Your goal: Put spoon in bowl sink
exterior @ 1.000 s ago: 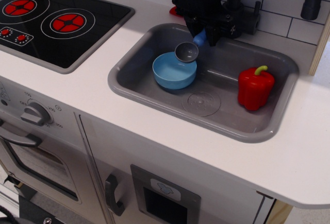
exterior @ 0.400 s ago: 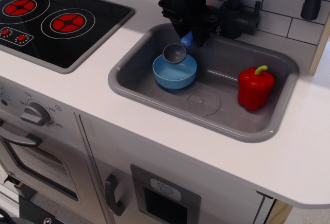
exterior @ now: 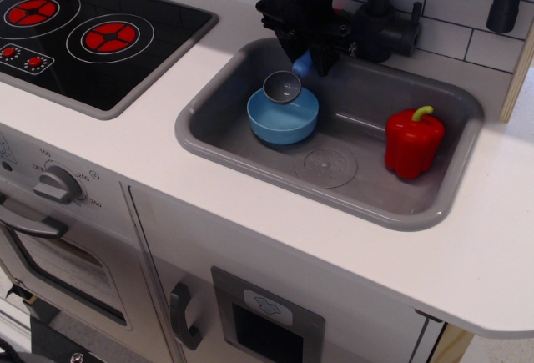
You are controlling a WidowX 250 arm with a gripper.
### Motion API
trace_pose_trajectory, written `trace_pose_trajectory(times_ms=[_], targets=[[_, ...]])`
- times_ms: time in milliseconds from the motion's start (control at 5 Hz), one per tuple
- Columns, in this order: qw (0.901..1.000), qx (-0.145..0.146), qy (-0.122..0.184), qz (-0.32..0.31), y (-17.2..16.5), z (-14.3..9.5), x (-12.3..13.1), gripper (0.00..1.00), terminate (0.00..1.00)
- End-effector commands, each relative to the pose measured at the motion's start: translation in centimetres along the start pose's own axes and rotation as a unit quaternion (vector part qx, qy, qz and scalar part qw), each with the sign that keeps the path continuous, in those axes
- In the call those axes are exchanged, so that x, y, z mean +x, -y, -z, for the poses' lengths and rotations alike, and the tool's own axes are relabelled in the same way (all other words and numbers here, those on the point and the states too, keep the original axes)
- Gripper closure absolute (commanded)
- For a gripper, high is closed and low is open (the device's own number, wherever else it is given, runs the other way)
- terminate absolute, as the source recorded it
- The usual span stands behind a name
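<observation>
Jaws [exterior: 304, 56] grip spoon [exterior: 284, 85] above bowl [exterior: 282, 118] in sink [exterior: 367, 104].

We have one view only, set high in front of the toy kitchen counter, looking down and slightly leftward. The gripper [exterior: 304, 52] sits top centre, the sink [exterior: 209, 129] (fully in frame) just below it, the stovetop [exterior: 167, 21] to its left.
</observation>
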State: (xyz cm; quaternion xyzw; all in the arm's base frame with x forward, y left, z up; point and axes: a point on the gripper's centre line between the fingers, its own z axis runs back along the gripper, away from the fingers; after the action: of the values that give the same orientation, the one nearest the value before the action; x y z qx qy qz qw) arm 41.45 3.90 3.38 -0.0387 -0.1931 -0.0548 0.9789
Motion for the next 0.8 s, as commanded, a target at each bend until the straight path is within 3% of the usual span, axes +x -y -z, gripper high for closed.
trace_pose_trajectory(times_ms=[0, 400, 600], targets=[[0.9996, 0.003, 0.027, 0.010, -1.1, -2.7, 0.8, 0.00, 0.00], [0.9980, -0.007, 0.058, -0.024, -1.1, -6.4, 1.8, 0.00, 0.00], [0.9976, -0.016, 0.055, -0.040, -0.3, -8.5, 2.7, 0.00, 0.00]])
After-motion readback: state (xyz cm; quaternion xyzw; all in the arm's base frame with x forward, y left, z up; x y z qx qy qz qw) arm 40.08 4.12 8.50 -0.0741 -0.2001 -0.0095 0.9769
